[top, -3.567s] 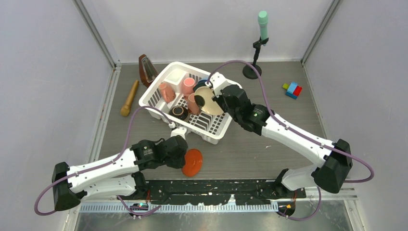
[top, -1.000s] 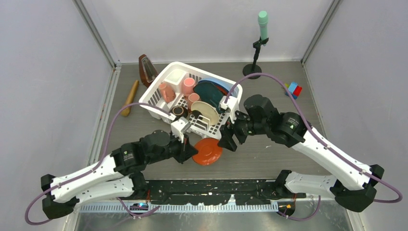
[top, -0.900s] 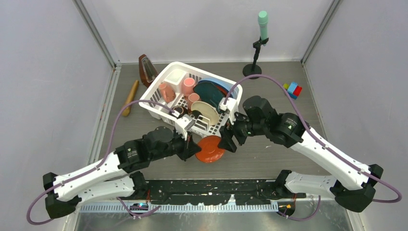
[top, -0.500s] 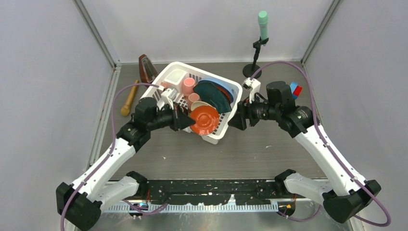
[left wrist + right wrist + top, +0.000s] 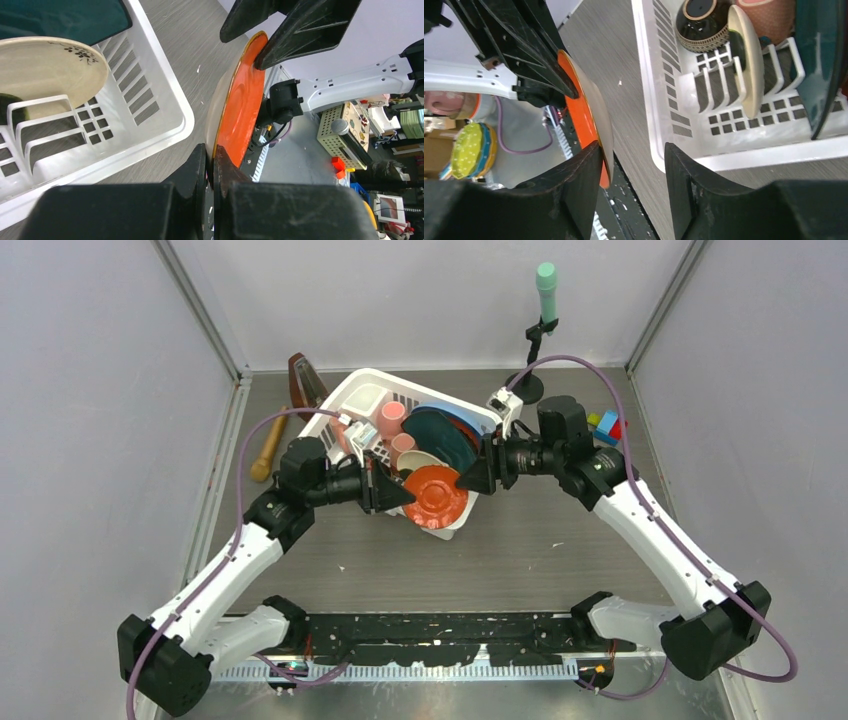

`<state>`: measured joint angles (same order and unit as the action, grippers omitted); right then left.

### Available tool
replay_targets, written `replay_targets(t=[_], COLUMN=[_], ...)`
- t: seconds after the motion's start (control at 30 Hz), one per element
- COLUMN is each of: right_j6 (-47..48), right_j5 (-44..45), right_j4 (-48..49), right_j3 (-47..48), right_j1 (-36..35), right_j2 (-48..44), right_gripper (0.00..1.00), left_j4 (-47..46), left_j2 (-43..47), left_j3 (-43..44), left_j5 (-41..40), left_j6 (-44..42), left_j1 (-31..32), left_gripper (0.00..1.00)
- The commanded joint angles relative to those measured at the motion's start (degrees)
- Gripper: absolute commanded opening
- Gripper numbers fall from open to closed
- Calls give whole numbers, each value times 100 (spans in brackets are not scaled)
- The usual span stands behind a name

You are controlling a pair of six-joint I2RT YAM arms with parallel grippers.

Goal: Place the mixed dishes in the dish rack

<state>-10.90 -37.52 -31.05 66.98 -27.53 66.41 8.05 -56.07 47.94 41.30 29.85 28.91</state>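
Observation:
My left gripper (image 5: 400, 496) (image 5: 212, 167) is shut on the rim of the red saucer (image 5: 436, 496) (image 5: 244, 102). It holds the saucer on edge above the near right corner of the white dish rack (image 5: 420, 388) (image 5: 170, 107). My right gripper (image 5: 466, 480) (image 5: 631, 167) is open, with the saucer's (image 5: 583, 117) opposite rim between its jaws, close to one finger. In the rack stand the pink mugs (image 5: 391, 418), the dark teal plate (image 5: 440, 435) (image 5: 819, 60), the cream saucer (image 5: 746, 65) (image 5: 47, 65) and the brown bowl (image 5: 701, 22). The light blue plate is mostly hidden behind the teal one.
A brown metronome (image 5: 300, 375) stands at the rack's far left corner. A wooden pestle (image 5: 268, 445) lies to the left. A black stand with a green top (image 5: 545, 285) is at the back. Coloured toy blocks (image 5: 608, 425) sit behind my right arm.
My left gripper lifted the red saucer higher and carried it to the rack's near right corner. My right gripper turned and now has its open jaws around the saucer's rim.

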Motion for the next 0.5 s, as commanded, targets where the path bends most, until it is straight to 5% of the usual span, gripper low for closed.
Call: replay_targets(t=[0.0,0.1,0.17,0.2,0.33,0.47], right_j6=[-359,-483,-482,-452,-241,39], right_j5=[-414,-614,-649,-620,236,1563], right_j4=[655,707,640,580,311,348], right_j3=[114,120,152,177,275,319], right_j1=[2,4,2,2,-6,-71], right_j2=[135,226,245,247,167,134], right_gripper=[50,35,13,4,0,0], left_j4=[-705,-730,-718,-704,119,1623], left_j2=[99,60,11,-13,25,316], left_j3=[193,195,226,243,523,821], left_j5=[299,226,167,134,-454,-1998], left_j6=[228,239,272,280,21,-434], left_j1=[1,1,1,1,1,1], left_gripper=[0,0,0,6,58,72])
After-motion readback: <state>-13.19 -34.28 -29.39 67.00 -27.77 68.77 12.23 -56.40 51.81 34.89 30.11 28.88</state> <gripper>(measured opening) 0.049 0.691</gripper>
